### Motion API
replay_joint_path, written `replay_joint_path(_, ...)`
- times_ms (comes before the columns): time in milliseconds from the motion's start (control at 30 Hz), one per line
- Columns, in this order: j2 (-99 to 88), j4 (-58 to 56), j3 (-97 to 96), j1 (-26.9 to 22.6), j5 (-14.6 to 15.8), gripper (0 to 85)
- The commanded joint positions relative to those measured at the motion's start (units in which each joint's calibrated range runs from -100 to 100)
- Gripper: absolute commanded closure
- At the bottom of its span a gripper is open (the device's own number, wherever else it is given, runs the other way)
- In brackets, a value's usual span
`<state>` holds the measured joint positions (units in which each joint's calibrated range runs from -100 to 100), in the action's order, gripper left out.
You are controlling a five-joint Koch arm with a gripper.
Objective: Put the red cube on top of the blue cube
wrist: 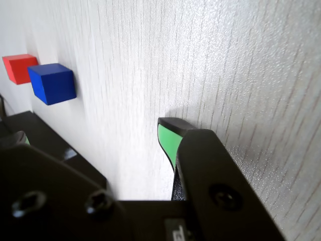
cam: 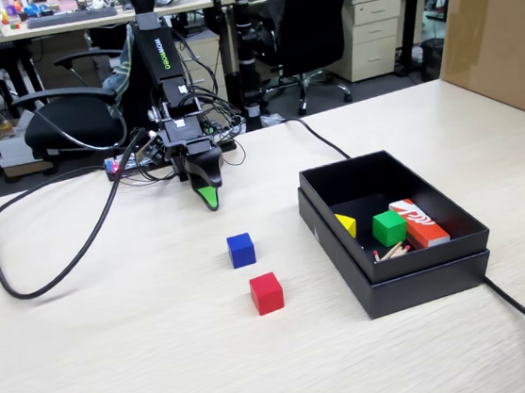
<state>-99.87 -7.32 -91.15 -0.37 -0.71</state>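
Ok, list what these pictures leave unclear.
- Gripper state: in the fixed view the jaws overlap, only one green tip shows; the wrist view shows them apart.
- Red cube: partly behind the blue cube in the wrist view.
- Box contents: the near wall hides part of the floor in the fixed view; small sticks are too small to identify.

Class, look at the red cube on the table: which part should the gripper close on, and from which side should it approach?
Probably from above, closing on two opposite side faces of the red cube. It sits flat and apart from the blue cube, so its sides are free.
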Motion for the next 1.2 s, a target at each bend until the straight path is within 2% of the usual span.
replay_joint_path(0,0.1,-1.88,-2.05,0.0,-0.15,35.5)
replay_joint_path(1167,0.1,-2.57,-1.24,0.0,-0.24,37.9)
